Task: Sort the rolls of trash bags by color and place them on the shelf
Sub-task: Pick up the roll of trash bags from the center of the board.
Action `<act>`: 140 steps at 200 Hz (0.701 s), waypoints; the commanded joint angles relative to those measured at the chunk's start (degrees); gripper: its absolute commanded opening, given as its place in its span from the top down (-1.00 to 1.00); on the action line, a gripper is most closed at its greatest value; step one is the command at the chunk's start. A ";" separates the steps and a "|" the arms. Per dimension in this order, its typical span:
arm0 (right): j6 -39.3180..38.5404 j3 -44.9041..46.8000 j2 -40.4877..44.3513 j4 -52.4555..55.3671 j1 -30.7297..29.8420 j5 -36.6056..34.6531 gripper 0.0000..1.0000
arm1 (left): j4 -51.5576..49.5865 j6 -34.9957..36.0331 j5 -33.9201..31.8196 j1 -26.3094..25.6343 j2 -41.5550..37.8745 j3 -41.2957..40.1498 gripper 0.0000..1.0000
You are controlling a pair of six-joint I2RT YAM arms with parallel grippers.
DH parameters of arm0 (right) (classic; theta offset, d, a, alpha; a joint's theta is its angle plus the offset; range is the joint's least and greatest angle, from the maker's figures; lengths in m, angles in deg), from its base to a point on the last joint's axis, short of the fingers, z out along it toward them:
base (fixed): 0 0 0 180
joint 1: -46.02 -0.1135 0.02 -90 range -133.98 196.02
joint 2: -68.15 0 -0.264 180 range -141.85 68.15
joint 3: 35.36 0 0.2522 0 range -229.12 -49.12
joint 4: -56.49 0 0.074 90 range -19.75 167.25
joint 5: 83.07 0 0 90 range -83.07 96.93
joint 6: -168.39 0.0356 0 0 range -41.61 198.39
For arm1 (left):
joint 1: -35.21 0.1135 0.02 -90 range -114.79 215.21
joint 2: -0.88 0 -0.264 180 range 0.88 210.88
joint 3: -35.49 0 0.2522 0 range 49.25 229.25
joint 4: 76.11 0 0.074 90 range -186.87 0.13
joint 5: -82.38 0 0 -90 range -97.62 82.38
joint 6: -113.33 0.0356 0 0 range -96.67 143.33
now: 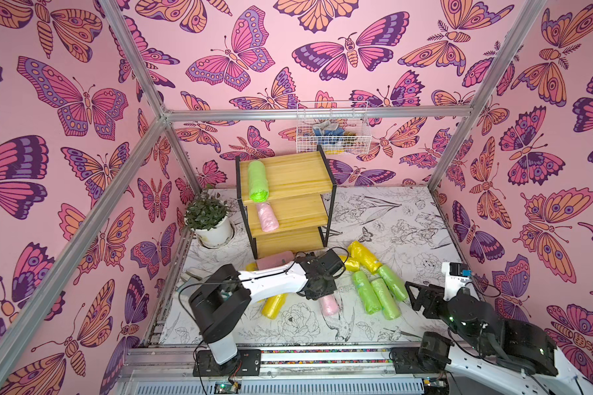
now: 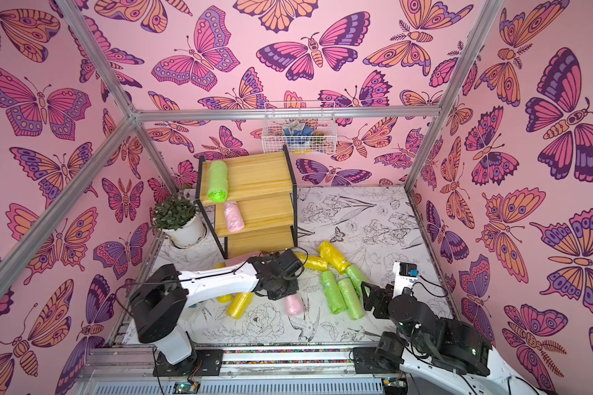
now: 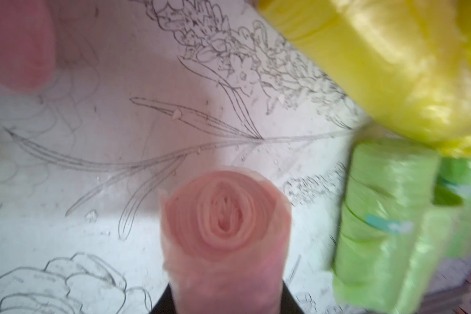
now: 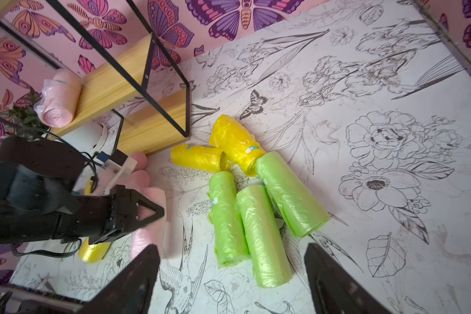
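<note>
Right gripper [image 4: 231, 246] is spread wide and empty near the table's front right edge, just beside three green rolls [image 4: 259, 231]. Left gripper [image 1: 319, 292] is clamped on a pink roll [image 3: 226, 225] mid-table, with yellow rolls [image 4: 229, 152] lying just beyond. Shelf [image 1: 298, 171] is set at the back left, with a green roll [image 1: 258, 181] on the top tier and a second pink roll [image 1: 267, 217] on the middle tier. More rolls are partly hidden under the left arm [image 1: 271, 277].

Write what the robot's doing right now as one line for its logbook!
left gripper: shut on grasped pink roll | right gripper: open, near loose green rolls | shelf: shelved green roll top, shelved pink roll middle
</note>
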 commanded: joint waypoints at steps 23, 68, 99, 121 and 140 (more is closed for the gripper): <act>1.56 2.46 -17.14 -17.72 -0.13 20.75 -0.71 | 9.63 1.38 0.56 -1.81 -17.15 -8.69 1.00; 9.56 10.84 -24.33 -48.66 -0.47 33.14 -0.80 | 18.87 2.53 -1.50 -1.85 -35.21 -18.09 1.00; 11.68 10.06 -29.04 -56.21 -2.10 36.50 -0.78 | 25.79 0.80 -3.46 -1.85 -44.25 -24.99 1.00; 13.69 11.52 -30.17 -63.20 -3.53 37.88 -0.78 | 26.62 0.65 -4.40 -1.85 -47.34 -26.91 1.00; 14.30 11.60 -30.63 -64.83 -4.81 37.75 -0.78 | 26.53 0.63 -5.07 -1.85 -48.64 -27.47 1.00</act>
